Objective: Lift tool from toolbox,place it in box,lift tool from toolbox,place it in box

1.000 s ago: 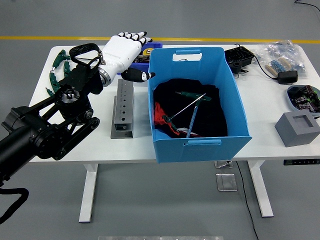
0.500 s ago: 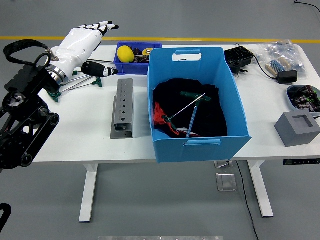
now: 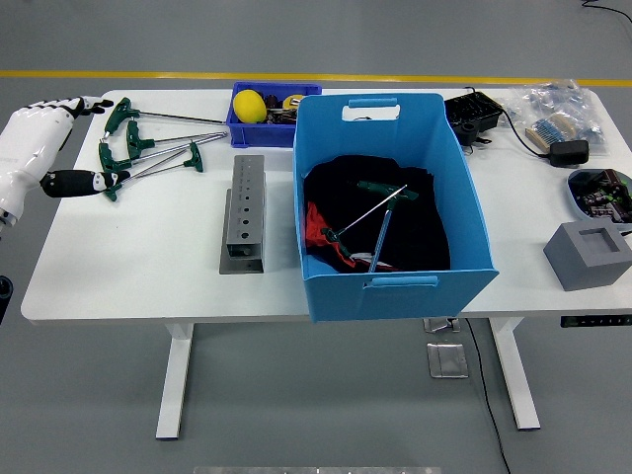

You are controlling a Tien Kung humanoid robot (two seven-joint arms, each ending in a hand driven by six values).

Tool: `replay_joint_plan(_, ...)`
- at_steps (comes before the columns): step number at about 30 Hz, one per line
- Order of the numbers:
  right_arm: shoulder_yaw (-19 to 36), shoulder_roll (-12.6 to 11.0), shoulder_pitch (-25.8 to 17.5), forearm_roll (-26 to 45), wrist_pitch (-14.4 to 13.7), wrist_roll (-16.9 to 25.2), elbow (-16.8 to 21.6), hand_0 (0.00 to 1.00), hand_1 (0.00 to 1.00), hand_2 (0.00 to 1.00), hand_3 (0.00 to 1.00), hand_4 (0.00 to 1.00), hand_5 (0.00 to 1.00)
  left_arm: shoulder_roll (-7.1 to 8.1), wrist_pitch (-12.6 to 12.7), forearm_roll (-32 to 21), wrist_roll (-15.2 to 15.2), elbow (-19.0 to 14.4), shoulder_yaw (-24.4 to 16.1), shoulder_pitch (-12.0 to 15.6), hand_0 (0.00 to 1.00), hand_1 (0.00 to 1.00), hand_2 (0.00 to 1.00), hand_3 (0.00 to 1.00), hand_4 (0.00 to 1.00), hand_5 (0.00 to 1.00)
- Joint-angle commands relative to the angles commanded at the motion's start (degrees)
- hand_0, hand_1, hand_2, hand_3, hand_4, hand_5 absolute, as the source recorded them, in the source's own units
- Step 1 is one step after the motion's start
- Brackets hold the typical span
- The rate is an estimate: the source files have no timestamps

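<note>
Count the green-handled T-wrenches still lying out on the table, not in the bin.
5: the T-wrenches lie clustered at the table's far left corner, handles near the left hand. Others already lie inside the blue bin.

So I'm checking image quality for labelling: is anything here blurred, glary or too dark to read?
Head view: sharp and evenly lit, no glare on the table; the left hand is crisp, cut by the frame edge; only the black cloth inside the blue box is too dark for detail.
</note>
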Motion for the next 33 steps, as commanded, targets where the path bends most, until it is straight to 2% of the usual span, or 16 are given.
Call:
replay_joint_plan(3, 0.3, 0.0, 0.0, -0.2, -0.1, 0.0, 0.0, 0.623, 0.609, 0.682, 0.532, 0.781, 0.574, -0.35, -0.5, 0.0, 0.4, -0.5, -2.7, 2.2, 0.698, 0.704, 0.762, 0.79, 0.993, 0.448)
replay_joint_plan(6, 0.8, 0.0, 0.0, -0.5, -0.1, 0.0, 0.0, 0.622, 0.609, 0.682, 0.531, 0.779, 0.572, -1.55, -0.6, 0.0, 0.7, -1.0, -6.7, 4.7, 0.695, 0.703, 0.76, 0.789, 0.993, 0.458)
replay_joint_plan(9, 1.4, 0.0, -0.1, -0.9, -0.1, 0.1, 0.0, 0.622, 0.609, 0.682, 0.531, 0.779, 0.572, -3.84, -0.4, 0.0, 1.2, -1.8, -11.0, 7.0, 0.695, 0.703, 0.76, 0.789, 0.993, 0.458)
replay_joint_plan(14, 2.4, 0.2, -0.3, -1.6, -0.3, -0.1, 0.0, 0.619, 0.609, 0.682, 0.531, 0.778, 0.573, -9.1, 0.0, 0.0, 1.5, -2.9, -18.1, 11.0, 0.695, 0.698, 0.757, 0.784, 0.978, 0.459)
replay_joint_plan(18, 3.1, 0.3, -0.4, -2.4, -0.3, -0.2, 0.0, 0.618, 0.608, 0.682, 0.531, 0.777, 0.571, -12.53, 0.2, -2.3, 2.5, -3.0, -21.7, 13.5, 0.693, 0.688, 0.75, 0.762, 0.958, 0.45)
replay_joint_plan(21, 3.5, 0.3, -0.4, -2.8, -0.3, -0.2, 0.0, 0.618, 0.608, 0.682, 0.531, 0.777, 0.571, -15.02, 0.9, -7.7, 4.3, -3.0, -23.9, 15.4, 0.693, 0.688, 0.75, 0.762, 0.958, 0.45)
replay_joint_plan(22, 3.7, 0.3, -0.4, -2.9, -0.4, -0.2, 0.0, 0.618, 0.607, 0.682, 0.531, 0.777, 0.571, -15.62, 0.9, -9.5, 4.7, -3.0, -24.3, 15.9, 0.735, 0.699, 0.758, 0.753, 0.93, 0.452)
replay_joint_plan(25, 4.3, 0.5, -0.5, -3.4, -0.4, -0.2, 0.0, 0.618, 0.607, 0.682, 0.531, 0.777, 0.571, -16.98, 0.8, -15.8, 6.0, -3.1, -24.2, 17.6, 0.735, 0.699, 0.758, 0.753, 0.93, 0.452)
replay_joint_plan(27, 4.6, 0.5, -0.4, -3.8, -0.3, -0.3, 0.0, 0.618, 0.607, 0.682, 0.531, 0.777, 0.571, -17.53, 0.5, -20.7, 6.6, -3.2, -23.5, 18.1, 0.735, 0.699, 0.758, 0.753, 0.93, 0.452)
replay_joint_plan(28, 4.6, 0.5, -0.4, -4.0, -0.3, -0.3, 0.0, 0.619, 0.605, 0.682, 0.531, 0.776, 0.57, -17.76, 0.4, -22.9, 7.0, -3.3, -22.8, 18.3, 0.77, 0.736, 0.802, 0.793, 0.906, 0.564)
replay_joint_plan(33, 4.3, 0.5, -0.3, -4.3, 0.0, -0.3, 0.0, 0.619, 0.605, 0.682, 0.531, 0.776, 0.57, -18.22, -0.6, -35.2, 7.7, -3.0, -18.1, 18.6, 0.77, 0.736, 0.802, 0.793, 0.906, 0.564)
